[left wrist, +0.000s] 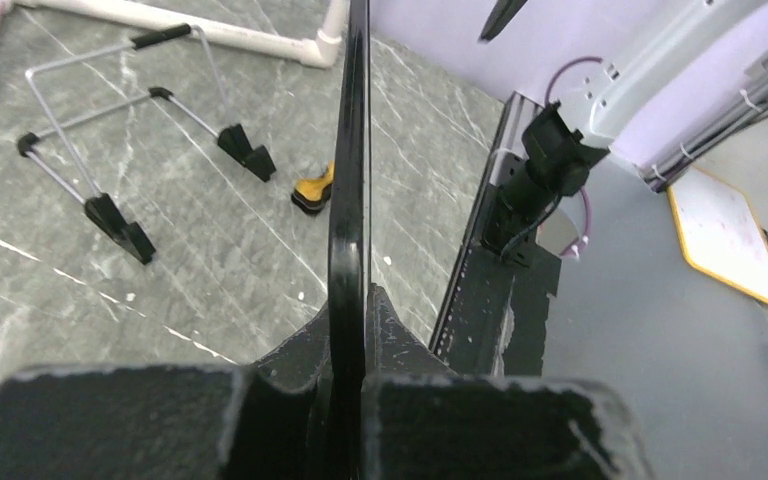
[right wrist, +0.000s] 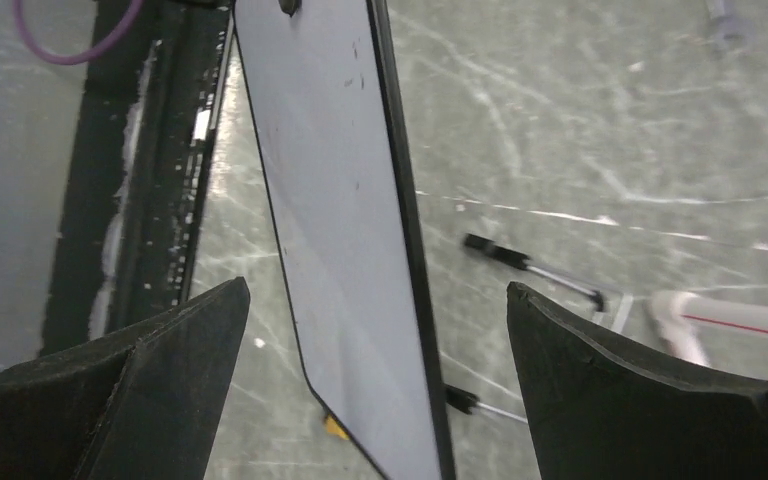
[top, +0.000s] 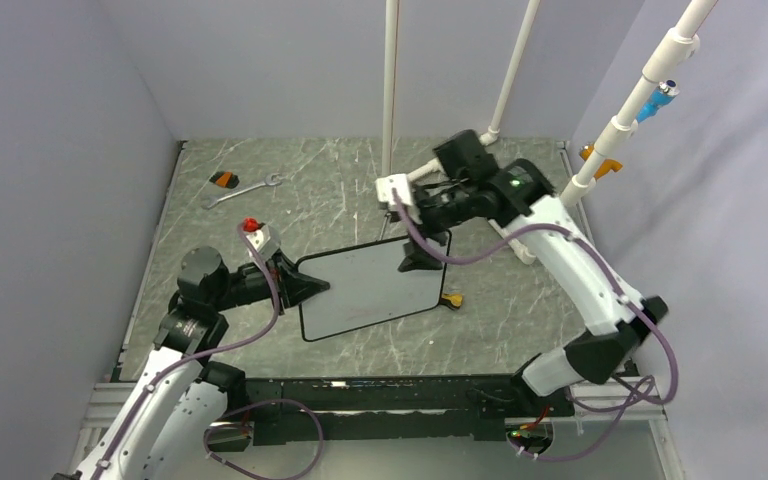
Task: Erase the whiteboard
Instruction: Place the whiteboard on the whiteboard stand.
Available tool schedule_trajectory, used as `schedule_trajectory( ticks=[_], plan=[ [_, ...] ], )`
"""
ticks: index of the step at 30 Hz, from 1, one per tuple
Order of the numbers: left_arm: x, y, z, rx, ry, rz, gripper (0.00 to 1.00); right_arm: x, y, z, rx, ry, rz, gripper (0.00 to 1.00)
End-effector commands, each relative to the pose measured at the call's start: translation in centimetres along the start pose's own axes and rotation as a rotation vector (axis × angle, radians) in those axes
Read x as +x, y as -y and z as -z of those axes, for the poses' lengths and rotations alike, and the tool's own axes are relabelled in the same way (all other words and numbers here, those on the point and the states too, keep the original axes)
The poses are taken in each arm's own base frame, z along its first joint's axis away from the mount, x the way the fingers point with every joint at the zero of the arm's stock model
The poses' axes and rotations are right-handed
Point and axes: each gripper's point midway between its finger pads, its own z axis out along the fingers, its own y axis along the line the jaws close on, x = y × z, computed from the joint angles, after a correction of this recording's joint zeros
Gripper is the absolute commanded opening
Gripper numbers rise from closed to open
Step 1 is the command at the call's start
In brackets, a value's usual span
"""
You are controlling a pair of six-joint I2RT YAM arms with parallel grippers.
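As things stand: whiteboard is held up over the middle of the table, tilted, its white face toward the overhead camera.
Left gripper: pinched tight on the frame at the board's left edge; seemingly the only thing carrying it.
Right gripper: jaws spread wide, one to each side of the board's far long edge, near its right end, touching nothing that I can see, holding nothing.
Board face: reads blank from above; the right wrist view shows only a few dark specks. No red writing visible.
Wire stand: on the table, apart from the board.
Small yellow-and-black object: on the table just beside the board's lower right corner; identity unclear.
Risk, slip: a one-edge pinch on a thin, smooth frame; the board's weight could lever it round in the pads or slide it out.
Risk, twist: if the right jaws close off-centre, they could wrench the board against the left grip.
Risk, push: any wiping pressure on the face bends the board away from its one support.
Risk, drop: a fall would probably land on the yellow-and-black object or the stand.
Risk, task: no wiping tool in either gripper, so the specks may stay.
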Motion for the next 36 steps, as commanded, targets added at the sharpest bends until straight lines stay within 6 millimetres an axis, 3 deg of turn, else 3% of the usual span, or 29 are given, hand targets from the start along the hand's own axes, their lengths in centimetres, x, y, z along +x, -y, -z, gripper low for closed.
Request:
schedule_trajectory(
  ticks=[1,5,8,12,18,20,21,26,27,30,32,36],
  plan=[
    [-1.6,2.4,-0.1,0.129,0.009,-0.104,0.00,0.6,-0.9,-3.1,-0.058,-0.067,-0.135,0.99],
    [-1.1,2.7,-0.3,0.146,-0.002,-0.096,0.00,1.1,-1.4,-4.8,-0.108,-0.082,-0.187,0.91],
    [-1.2,2.8,-0.3,0.142,0.005,-0.109,0.00,1.8,-3.0,-6.6,-0.201,-0.100,-0.237,0.73],
    [-1.0,2.4,-0.2,0.110,0.001,-0.119,0.00,1.6,-4.5,-7.4,-0.286,-0.097,-0.284,0.48],
    [-1.1,2.3,0.0,0.094,0.013,-0.129,0.00,1.8,-5.6,-8.2,-0.334,-0.112,-0.298,0.41],
    [-1.1,2.3,0.0,0.093,0.015,-0.130,0.00,1.9,-6.0,-8.5,-0.353,-0.121,-0.298,0.20],
    [-1.1,2.3,0.0,0.093,0.015,-0.130,0.00,1.9,-6.1,-8.6,-0.361,-0.124,-0.299,0.01],
    [-1.6,1.6,0.2,0.028,0.036,-0.137,0.01,1.8,-5.3,-8.3,-0.323,-0.130,-0.297,0.00],
    [-1.7,1.2,0.3,-0.004,0.040,-0.137,0.07,1.8,-4.6,-7.9,-0.294,-0.127,-0.296,0.00],
    [-2.1,0.1,1.2,-0.116,0.052,-0.158,0.41,2.3,-2.3,-6.0,-0.202,-0.108,-0.327,0.00],
    [-2.9,-0.9,2.2,-0.216,0.081,-0.193,0.68,2.9,-0.4,-4.2,-0.126,-0.096,-0.350,0.00],
    [-4.7,-2.8,5.1,-0.446,0.182,-0.242,0.97,4.6,3.3,-0.4,0.041,-0.100,-0.387,0.00]
  ],
)
